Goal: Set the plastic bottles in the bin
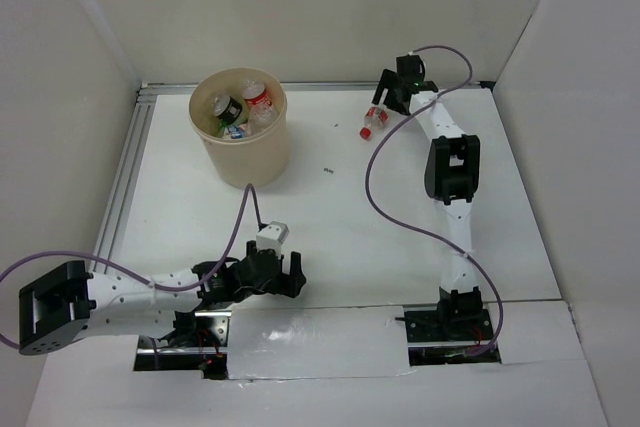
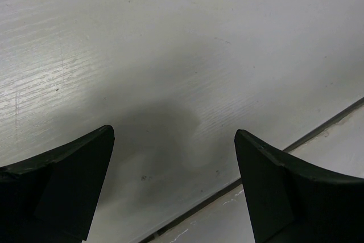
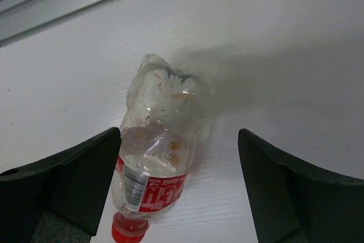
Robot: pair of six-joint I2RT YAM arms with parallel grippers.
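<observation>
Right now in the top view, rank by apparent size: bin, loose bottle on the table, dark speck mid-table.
Largest: the tan bin.
Next: the red-capped bottle, lying on its side.
Smallest: the dark speck.

Bin (image 1: 245, 162): its wall hides the lower parts of the bottles (image 1: 243, 107) inside; count unclear, three or four.

Dark speck (image 1: 328, 169) on the surface (image 1: 330, 237): too small to identify.

Right wrist view: lying bottle (image 3: 162, 140), its red cap (image 3: 128, 234) clipped by the bottom edge; label print too small to read.

Right pincer (image 3: 179, 134): both fingers (image 3: 74, 180) run off the bottom edge.

Left pincer (image 2: 173, 135): same, only the finger ends show.
</observation>
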